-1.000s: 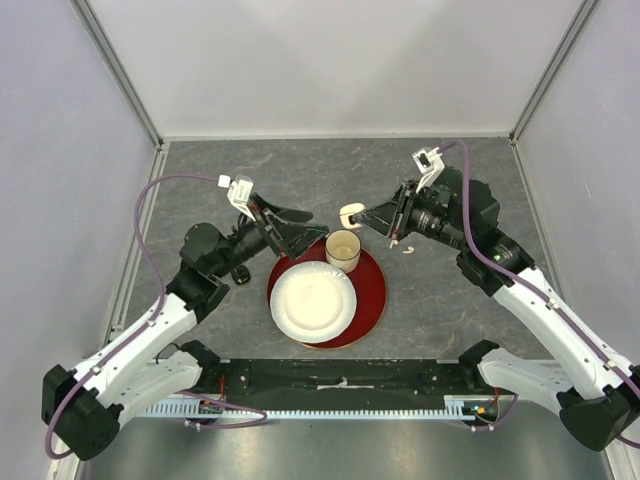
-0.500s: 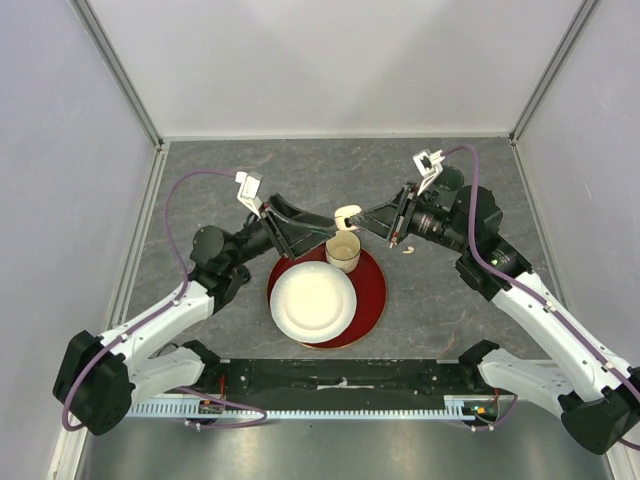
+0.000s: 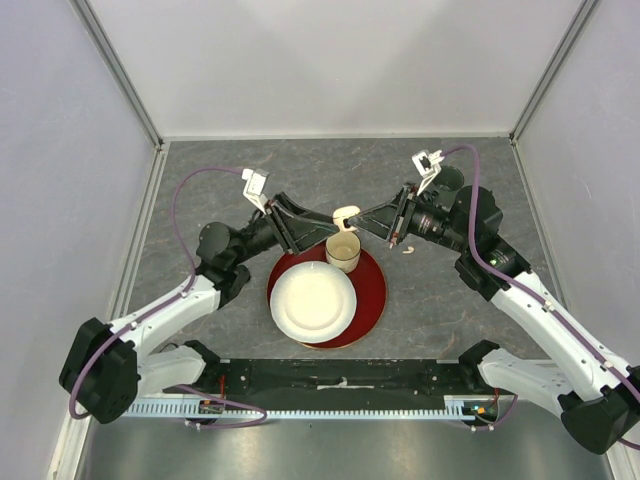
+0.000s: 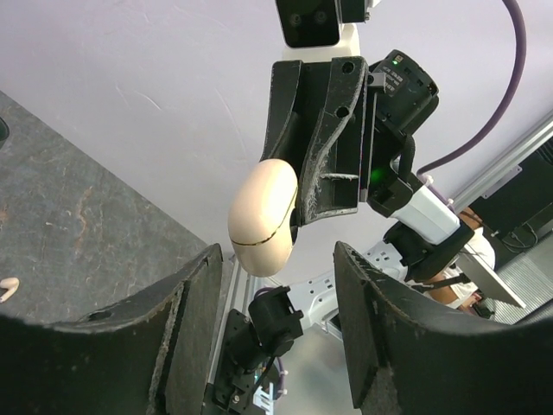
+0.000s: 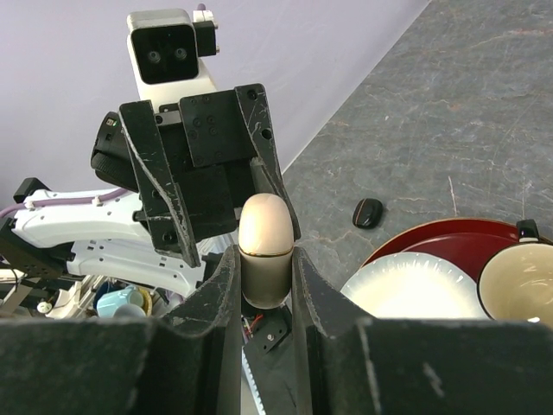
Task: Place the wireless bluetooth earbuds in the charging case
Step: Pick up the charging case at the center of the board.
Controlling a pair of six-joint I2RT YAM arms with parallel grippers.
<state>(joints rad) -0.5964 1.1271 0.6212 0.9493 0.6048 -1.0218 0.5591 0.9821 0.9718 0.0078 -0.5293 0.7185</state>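
Observation:
A cream, egg-shaped charging case with a thin seam hangs closed over the table's middle. My right gripper is shut on the lower half of the charging case. My left gripper faces it from the other side with jaws apart, and the charging case hovers just beyond its fingertips, untouched. In the top view the left gripper nearly meets the right gripper. One small pale earbud lies on the table under the right arm. No other earbuds show.
A cream mug and a white plate sit on a round red tray just below the two grippers. A small black oval object lies on the grey tabletop left of the tray. Walls enclose the table.
My left arm has reached forward and right toward the held case, and its jaws have narrowed. The right gripper has kept its hold, shifting slightly.

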